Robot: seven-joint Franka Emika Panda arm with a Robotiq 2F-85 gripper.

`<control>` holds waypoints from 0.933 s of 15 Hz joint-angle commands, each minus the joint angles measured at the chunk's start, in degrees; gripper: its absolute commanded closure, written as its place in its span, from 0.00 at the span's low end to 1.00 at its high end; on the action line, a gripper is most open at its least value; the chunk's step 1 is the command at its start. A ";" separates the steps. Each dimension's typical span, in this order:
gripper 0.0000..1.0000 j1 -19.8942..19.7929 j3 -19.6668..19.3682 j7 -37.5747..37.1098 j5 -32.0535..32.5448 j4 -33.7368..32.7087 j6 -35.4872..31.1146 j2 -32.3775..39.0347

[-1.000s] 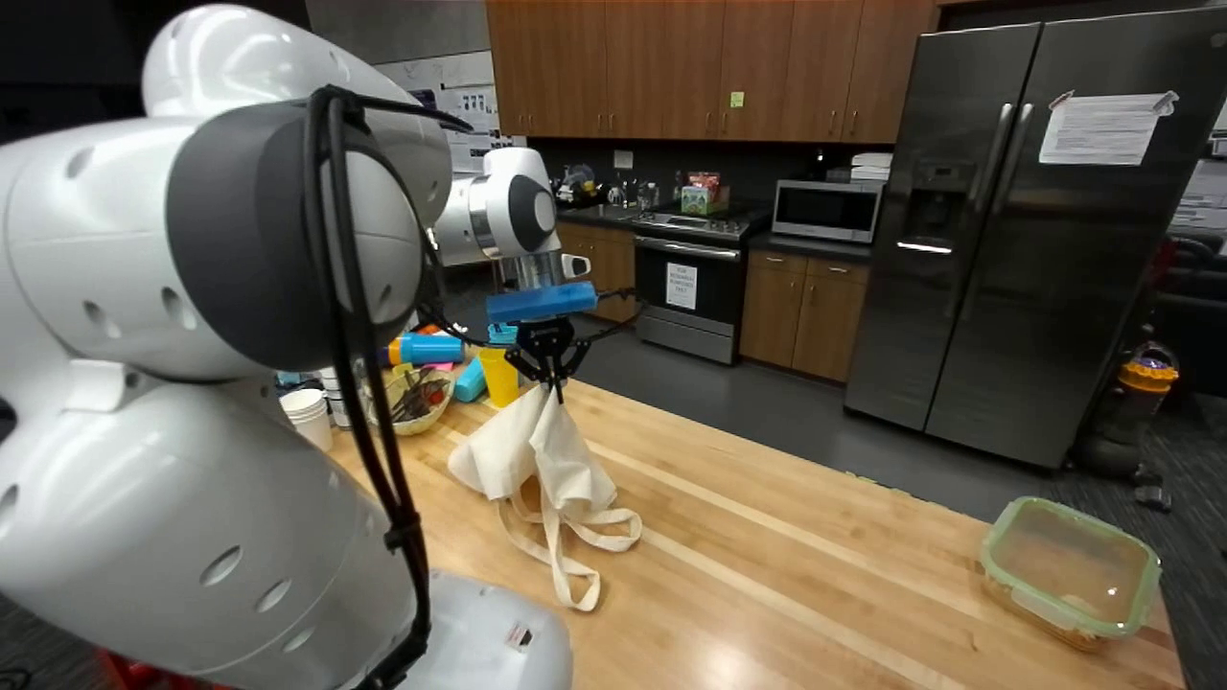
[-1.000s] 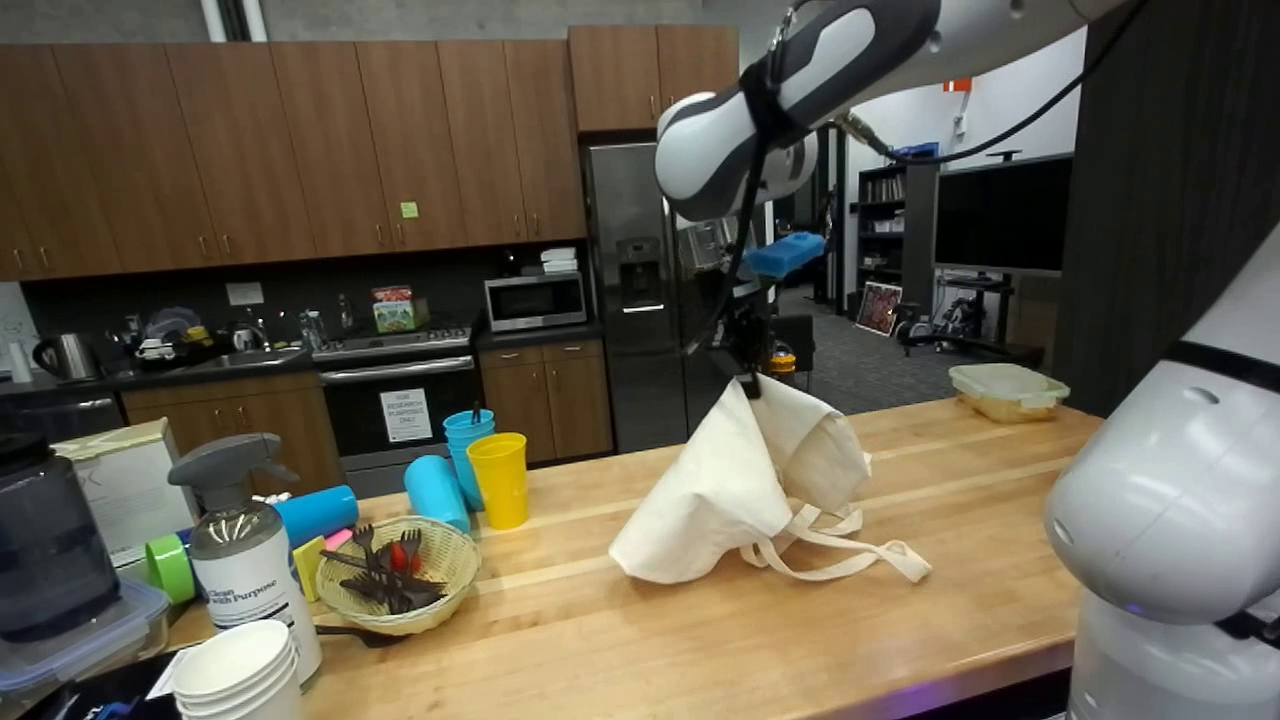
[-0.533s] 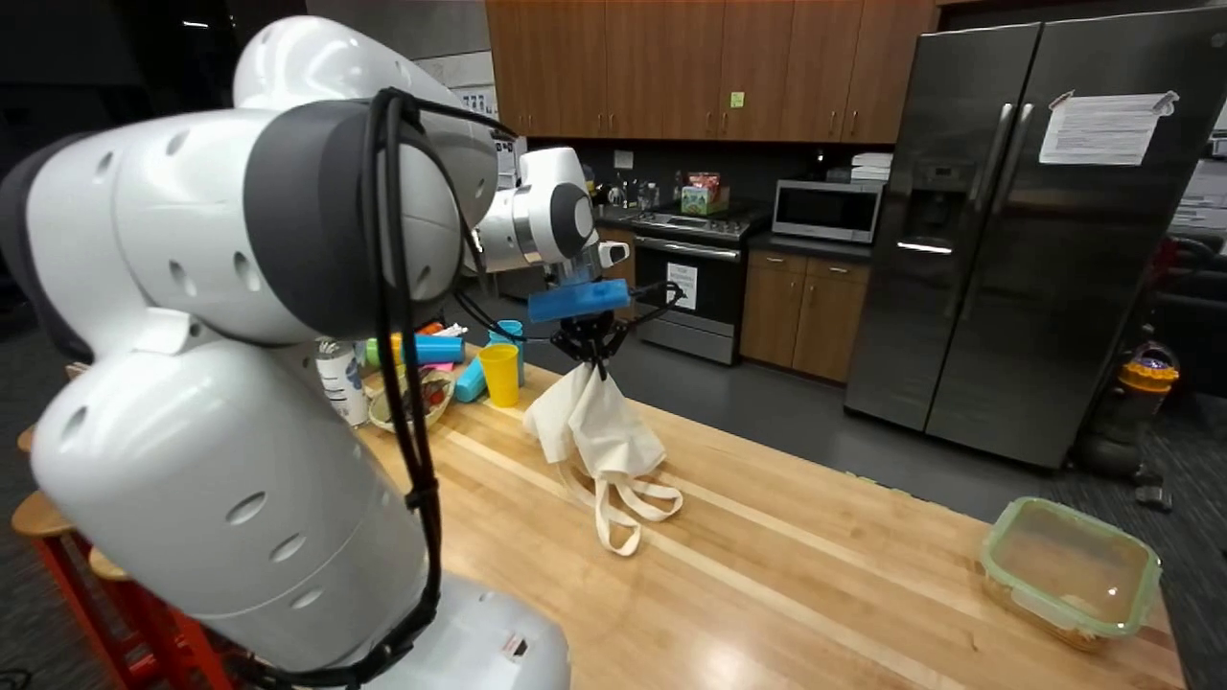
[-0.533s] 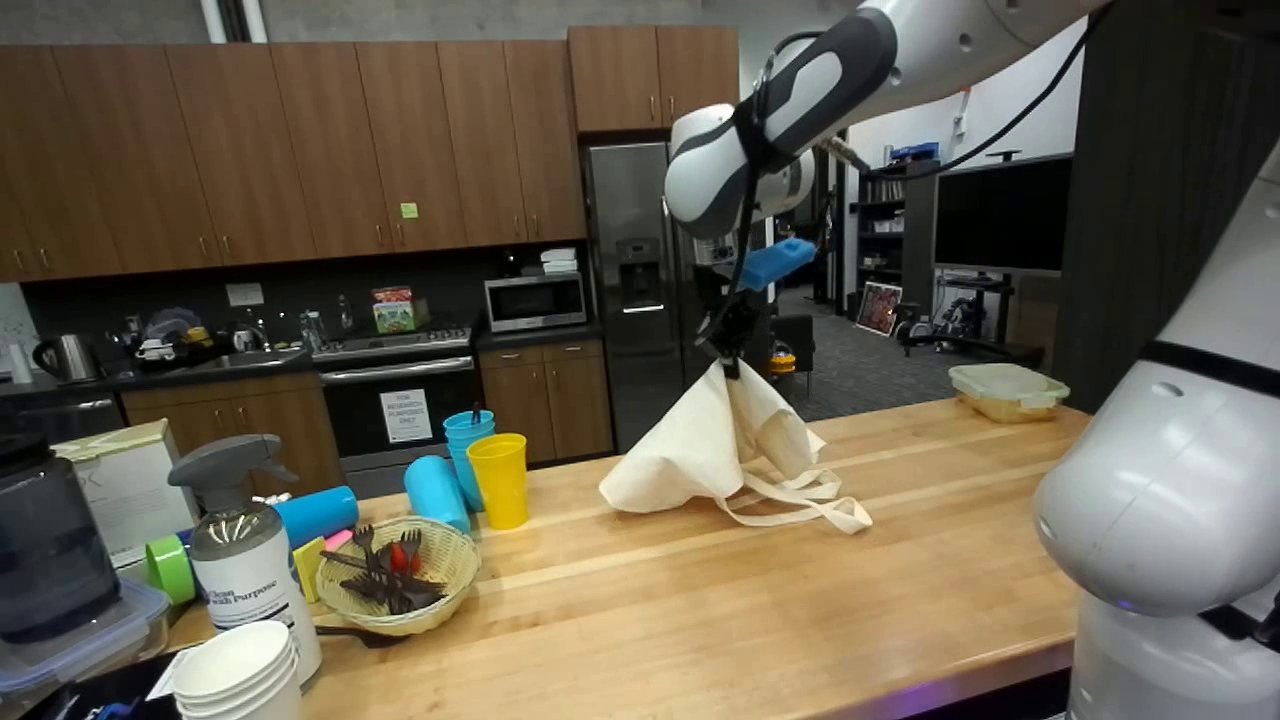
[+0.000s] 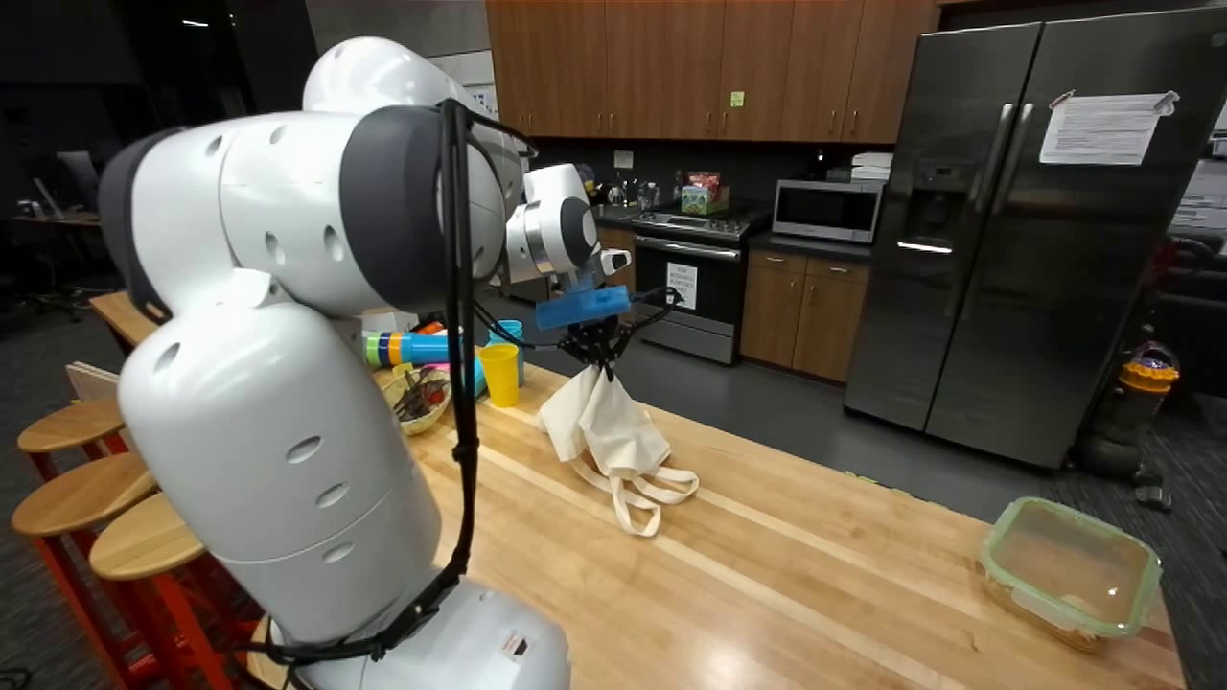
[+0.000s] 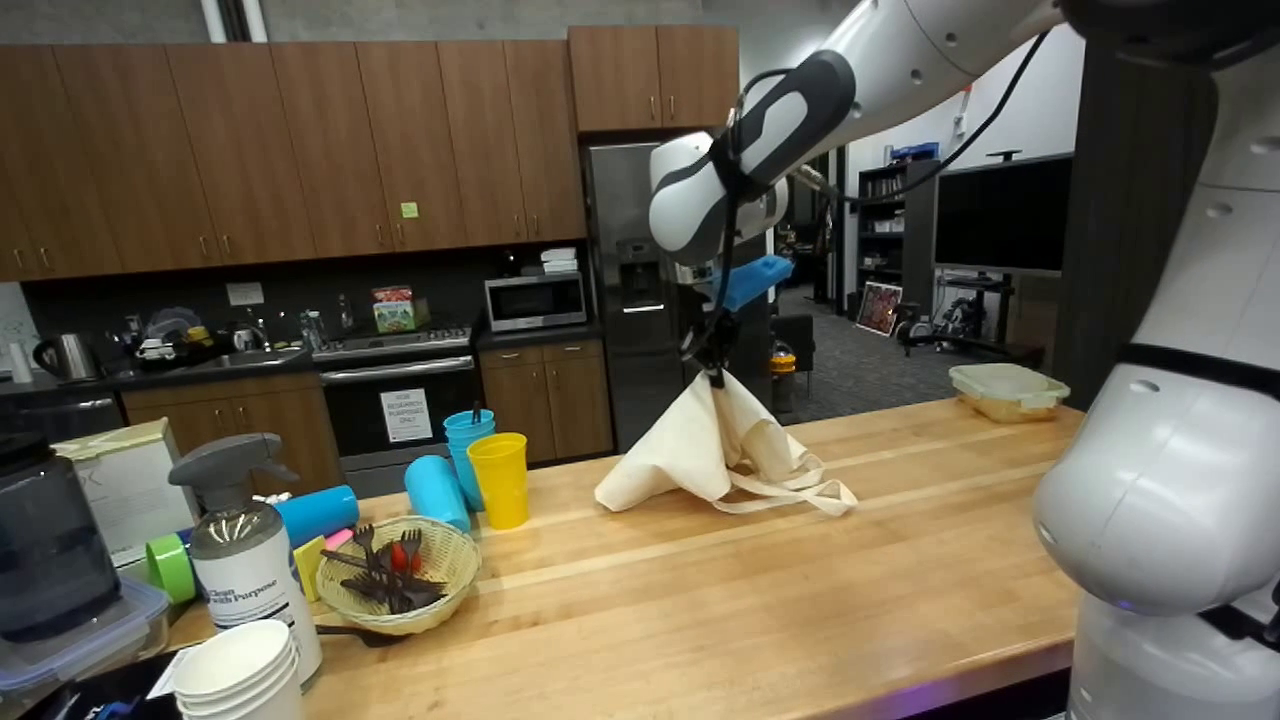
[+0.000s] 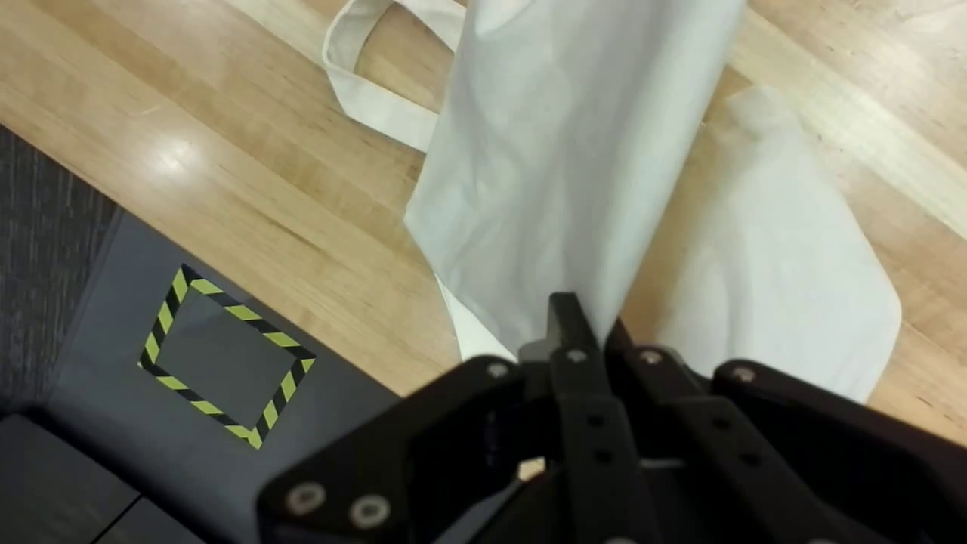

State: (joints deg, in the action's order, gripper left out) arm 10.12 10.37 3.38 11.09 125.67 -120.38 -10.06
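Both the black two-finger gripper (image 7: pixel 597 332) and the cream fabric tote bag (image 6: pixel 695 455) have shifted toward the kitchen side of the light striped wooden tabletop (image 5: pixel 815 546) compared with a second ago. Fingers (image 7: pixel 565 325) are pinched together on a gathered peak of the cloth, so yeah, it's got a grip on the bag. Pretty much all of it sits right under the gripper, drooping like a tent, bottom part resting on the wood. Flat cream straps (image 7: pixel 385 112) flop out below and to the right of the gripper in both exterior views. Left of the gripper in those views: a tapered yellow plastic cup (image 6: pixel 498 480), then a round pale wicker basket (image 6: pixel 457 588). Way off to its right is a see-through rectangular container with a green-edged lid (image 5: pixel 1072 570).
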 commanded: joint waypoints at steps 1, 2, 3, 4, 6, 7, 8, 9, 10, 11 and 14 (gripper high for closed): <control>0.99 -0.48 0.11 -0.76 1.24 -2.30 0.71 1.27; 0.99 -0.49 0.09 -0.68 1.43 -2.59 0.93 1.32; 0.99 -0.48 0.15 -0.76 1.78 -2.76 1.23 1.20; 0.99 -0.43 0.20 -0.66 2.08 -2.86 1.53 1.03; 0.99 -0.28 0.37 -0.56 2.63 -2.87 2.10 0.72; 0.99 -0.22 0.43 -0.52 2.77 -2.91 2.46 0.68; 0.99 -0.12 0.51 -0.48 2.75 -2.84 2.88 0.70; 0.99 -0.04 0.60 -0.44 2.67 -2.72 3.34 0.72; 0.99 0.07 0.71 -0.32 2.42 -2.47 3.72 0.70; 0.99 0.19 0.89 -0.37 2.33 -2.34 3.93 0.79; 0.99 0.88 2.17 -1.32 2.74 -2.74 5.12 2.39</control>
State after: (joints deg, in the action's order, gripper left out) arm 10.38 11.54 3.36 12.59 123.81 -117.01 -8.86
